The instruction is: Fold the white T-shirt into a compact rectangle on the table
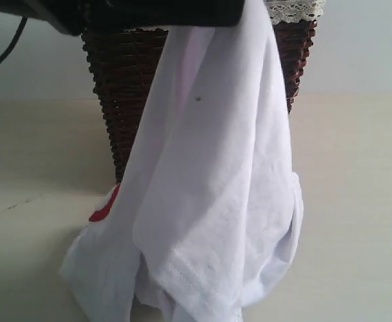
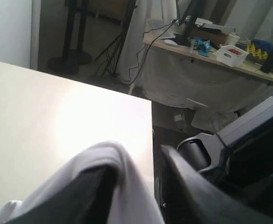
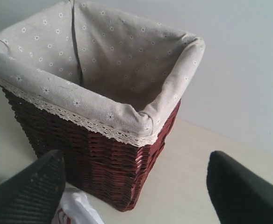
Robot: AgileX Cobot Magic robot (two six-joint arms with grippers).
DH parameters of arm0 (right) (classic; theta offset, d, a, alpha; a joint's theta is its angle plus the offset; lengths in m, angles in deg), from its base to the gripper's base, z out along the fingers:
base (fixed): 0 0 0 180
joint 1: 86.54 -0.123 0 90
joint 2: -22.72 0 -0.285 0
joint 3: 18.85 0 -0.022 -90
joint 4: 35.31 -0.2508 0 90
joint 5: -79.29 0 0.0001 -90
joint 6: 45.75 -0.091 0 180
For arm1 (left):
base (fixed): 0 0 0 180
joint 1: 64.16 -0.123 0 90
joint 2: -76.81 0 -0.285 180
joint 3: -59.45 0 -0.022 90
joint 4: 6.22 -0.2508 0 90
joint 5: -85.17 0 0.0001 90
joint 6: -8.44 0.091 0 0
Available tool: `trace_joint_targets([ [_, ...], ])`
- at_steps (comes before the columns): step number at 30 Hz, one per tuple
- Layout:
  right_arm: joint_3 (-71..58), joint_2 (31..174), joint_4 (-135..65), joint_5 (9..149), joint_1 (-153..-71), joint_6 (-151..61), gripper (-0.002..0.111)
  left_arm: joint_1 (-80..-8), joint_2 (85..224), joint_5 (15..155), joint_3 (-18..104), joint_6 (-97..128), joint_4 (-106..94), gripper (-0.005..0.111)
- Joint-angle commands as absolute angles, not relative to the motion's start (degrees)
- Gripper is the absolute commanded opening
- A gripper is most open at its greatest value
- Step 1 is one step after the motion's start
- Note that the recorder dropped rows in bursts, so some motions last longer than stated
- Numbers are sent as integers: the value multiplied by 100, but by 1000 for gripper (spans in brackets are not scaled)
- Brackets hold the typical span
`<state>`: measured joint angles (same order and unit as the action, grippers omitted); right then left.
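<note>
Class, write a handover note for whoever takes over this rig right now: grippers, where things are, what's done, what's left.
Left gripper: jaws slightly apart, with the white T-shirt draped over one finger. The shirt hangs bunched, its lower end on the table.
Right gripper: open, empty, facing the wicker basket.
Done: no fold visible.
Left: lay the shirt flat, then fold it into a compact rectangle.

Dark brown woven wicker basket (image 3: 104,163), upright, open top. Beige flower-print cloth liner (image 3: 127,60) with white lace edge folded over its rim. Background: cluttered workbench draped in white sheet (image 2: 197,84), small white plastic crate (image 2: 232,53) on it, black tripod stand (image 2: 73,42) nearby.
</note>
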<state>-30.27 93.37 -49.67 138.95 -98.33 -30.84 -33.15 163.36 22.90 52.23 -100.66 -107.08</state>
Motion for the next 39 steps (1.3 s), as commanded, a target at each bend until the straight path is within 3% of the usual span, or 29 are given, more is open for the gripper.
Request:
trace_joint_targets([
  [1, -3056, 9311, -4969, 13921, -9850, -3092, 78, -3339, 16387, 2553, 5020, -10102, -10617, 62],
  [6, -3056, 9311, -4969, 13948, -9850, -3082, 78, -3563, 16376, 2465, 5007, -10144, -10617, 88],
  [8, -3056, 9311, -4969, 13948, -9850, -3082, 78, -3571, 16364, 2089, 5007, -10136, -10617, 92],
  [16, -3056, 9302, -4969, 14107, -9850, -3082, 78, -3729, 16355, 1675, 4693, -9781, -10617, 92],
  [23, -3056, 9196, -4969, 14129, -9850, -3082, 78, -4014, 16368, 3183, 2837, -8117, -10617, 92],
  [29, -3056, 9157, -5040, 14091, -9850, -3082, 78, -3054, 16368, 5038, 2402, -7665, -10617, 92],
  [32, -3056, 9157, -5029, 14091, -9850, -3082, 78, -1654, 16368, 7019, 1738, -7269, -10617, 92],
  [34, -3056, 9157, -5029, 14091, -9850, -3082, 78, -819, 16391, 7467, 1382, -7451, -10617, 92],
  [36, -3056, 9157, -5029, 14091, -9850, -3082, 78, -322, 16500, 8442, 1007, -7785, -10617, 92],
  [39, -3056, 9157, -5039, 14091, -9850, -3082, 78, -224, 16949, 9088, 902, -7913, -10617, 92],
])
